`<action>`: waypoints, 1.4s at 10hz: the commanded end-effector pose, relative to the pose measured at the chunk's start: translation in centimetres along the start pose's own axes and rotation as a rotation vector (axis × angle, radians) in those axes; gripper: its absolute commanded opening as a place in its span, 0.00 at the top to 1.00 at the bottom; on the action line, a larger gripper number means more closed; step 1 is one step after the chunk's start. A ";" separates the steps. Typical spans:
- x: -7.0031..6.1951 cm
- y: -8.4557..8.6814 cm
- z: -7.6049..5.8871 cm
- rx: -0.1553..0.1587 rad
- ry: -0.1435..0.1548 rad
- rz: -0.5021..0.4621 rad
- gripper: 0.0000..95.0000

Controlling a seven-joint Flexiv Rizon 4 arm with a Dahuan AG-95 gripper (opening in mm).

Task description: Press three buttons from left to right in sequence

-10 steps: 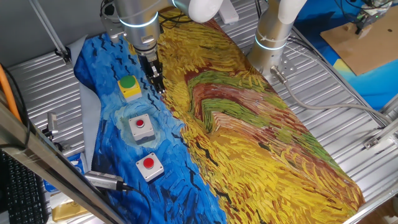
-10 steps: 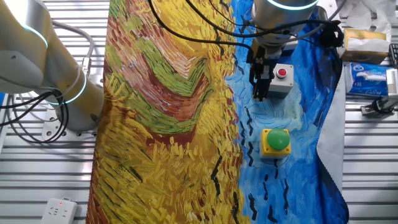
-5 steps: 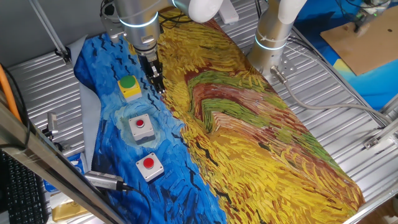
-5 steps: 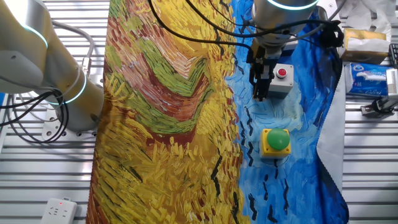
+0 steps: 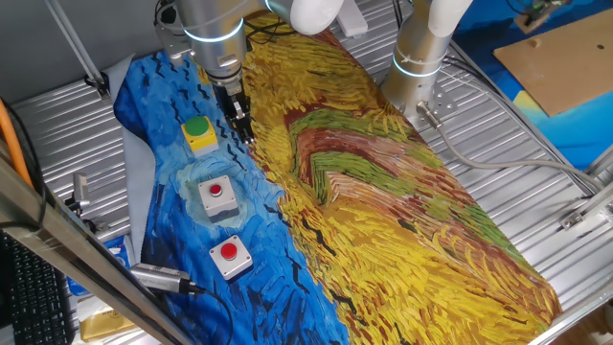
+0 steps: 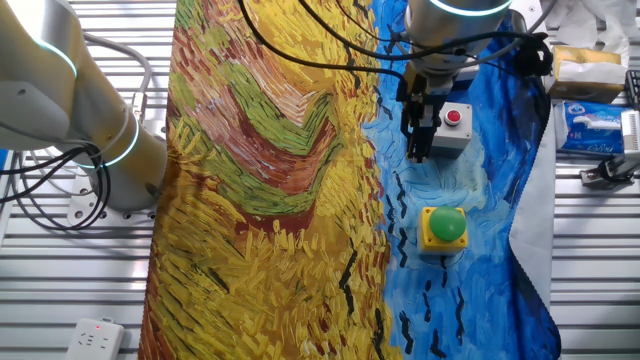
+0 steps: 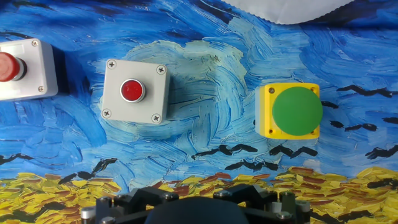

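Note:
Three button boxes lie in a row on the blue part of the painted cloth: a yellow box with a green cap (image 5: pixel 198 132) (image 6: pixel 444 226) (image 7: pixel 295 110), a grey box with a red cap (image 5: pixel 217 195) (image 6: pixel 453 125) (image 7: pixel 135 91), and a second grey box with a red cap (image 5: pixel 230 256) (image 7: pixel 18 67). My gripper (image 5: pixel 243 132) (image 6: pixel 417 150) hangs above the cloth beside the green button, touching no box. Its black fingers point down. They are open. The hand view shows only the hand's black body at the bottom edge.
A second arm's base (image 5: pixel 417 57) (image 6: pixel 80 120) stands on the slatted metal table beyond the yellow part of the cloth (image 5: pixel 402 211). A brown board (image 5: pixel 565 57) lies at the back right. A metal cylinder (image 5: pixel 163 278) lies near the closest grey box. A tissue pack (image 6: pixel 590 125) sits by the cloth's edge.
My arm and the three buttons have not moved. Only the brown board at the back right and the device above it have shifted a little.

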State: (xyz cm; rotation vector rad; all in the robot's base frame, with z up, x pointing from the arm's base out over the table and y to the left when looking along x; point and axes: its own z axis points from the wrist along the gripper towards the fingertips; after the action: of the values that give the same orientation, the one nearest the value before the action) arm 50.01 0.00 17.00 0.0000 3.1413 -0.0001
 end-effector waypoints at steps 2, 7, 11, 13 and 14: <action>0.1 0.0 0.1 -0.083 -0.122 0.138 1.00; 0.1 0.0 0.1 -0.068 -0.126 0.076 1.00; 0.1 0.0 0.1 -0.035 -0.135 -0.027 1.00; 0.1 -0.1 0.1 -0.045 -0.136 0.010 1.00; 0.1 -0.1 0.1 -0.050 -0.136 0.021 1.00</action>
State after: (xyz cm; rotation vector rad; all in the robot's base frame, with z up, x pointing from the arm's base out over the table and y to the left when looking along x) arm 49.72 -0.08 16.96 -0.0027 2.9801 0.0661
